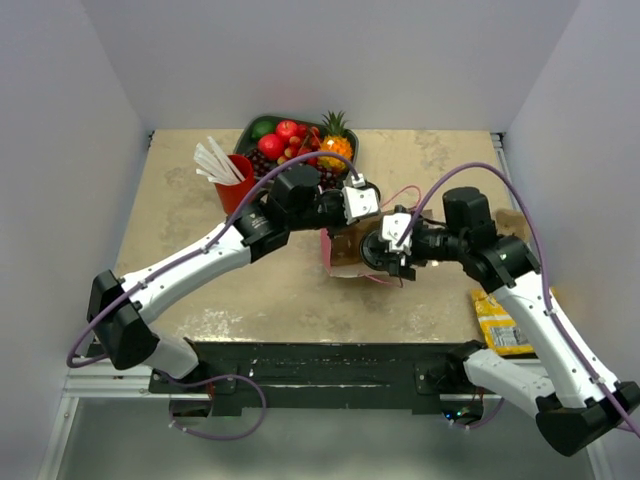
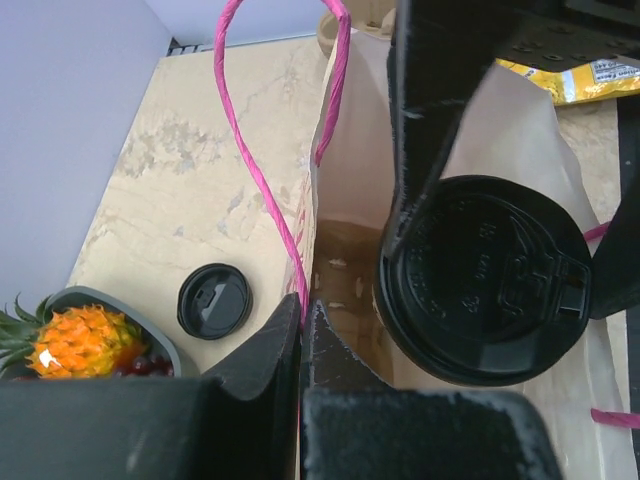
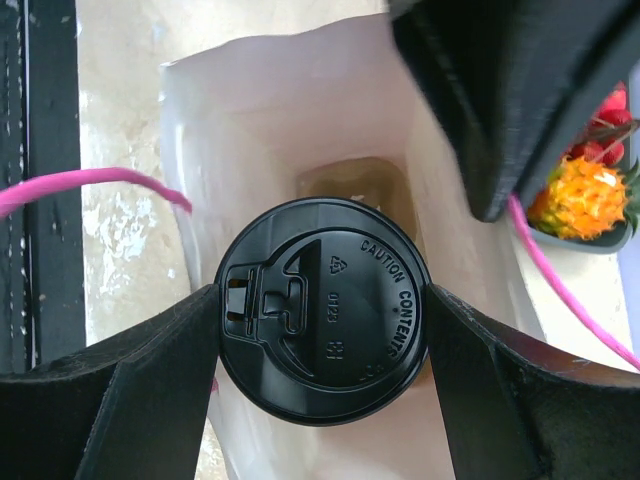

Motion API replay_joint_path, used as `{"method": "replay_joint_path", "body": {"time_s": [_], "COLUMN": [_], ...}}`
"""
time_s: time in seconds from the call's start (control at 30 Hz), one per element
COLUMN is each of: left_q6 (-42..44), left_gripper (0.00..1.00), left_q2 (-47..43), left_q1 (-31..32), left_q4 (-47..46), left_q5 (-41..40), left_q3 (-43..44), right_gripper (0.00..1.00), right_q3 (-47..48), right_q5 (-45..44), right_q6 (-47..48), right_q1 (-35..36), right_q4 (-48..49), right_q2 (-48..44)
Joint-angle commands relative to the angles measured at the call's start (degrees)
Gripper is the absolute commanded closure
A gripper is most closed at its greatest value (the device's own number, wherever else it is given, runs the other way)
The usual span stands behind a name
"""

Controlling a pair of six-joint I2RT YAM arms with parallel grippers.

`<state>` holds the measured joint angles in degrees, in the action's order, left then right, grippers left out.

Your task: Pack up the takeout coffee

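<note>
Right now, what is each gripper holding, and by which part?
The right gripper grips the takeout coffee by opposite sides at its lid, over the open paper bag. The left gripper pinches the bag's top edge beside the pink handle.

lid of takeout coffee [image 3: 325, 310] | "CAUTION CONTENTS" (rest cut off) | recycling triangle

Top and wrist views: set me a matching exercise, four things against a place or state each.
Things:
1 coffee
2 bag
3 pineapple
4 red cup

Places or states:
A in the tray
B rim pinched in the left jaws
C between the right jaws, at the bag's mouth
D holding white straws

Pairs: 1-C, 2-B, 3-A, 4-D.
</note>
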<state>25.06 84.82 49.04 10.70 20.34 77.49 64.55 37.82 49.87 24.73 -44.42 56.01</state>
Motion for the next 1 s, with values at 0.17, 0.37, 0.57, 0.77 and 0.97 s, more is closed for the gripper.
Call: {"method": "replay_joint_path", "body": {"time_s": [0.17,0.37,0.57,0.77,0.97], "left_q6": [-7.0,-9.4,-10.7,-11.6,-12.7], "left_gripper": [1.0,1.0,1.0,1.0,1.0], "left_q2": [-4.2,-6.4,-7.5,-8.8,-9.1], "left_q1": [0.4,0.4,0.4,0.4,0.4], "left_q4": [-4.9,-7.3,-8.0,-8.9,-9.4], "left_q5": [-0.5,-0.2,1.7,0.8,0.7], "left_q3": [-2.2,-3.4,-5.0,-7.0,-8.2], "right_gripper": [0.29,0.29,0.29,0.3,0.3], "right_q3": [-2.3,-6.4,-9.7,-11.1,-9.9], "right_q5": [-5.0,-6.9,-6.5,-3.6,-0.4], "right_q6": [8.6,10.9,10.3,9.3,3.2], "right_q1": [3.3,3.4,3.8,5.5,9.0], "right_q4": [-2.0,-1.4,3.8,6.1,7.8], "right_q2": [-3.4,-6.2,-5.7,-4.1,-3.7]}}
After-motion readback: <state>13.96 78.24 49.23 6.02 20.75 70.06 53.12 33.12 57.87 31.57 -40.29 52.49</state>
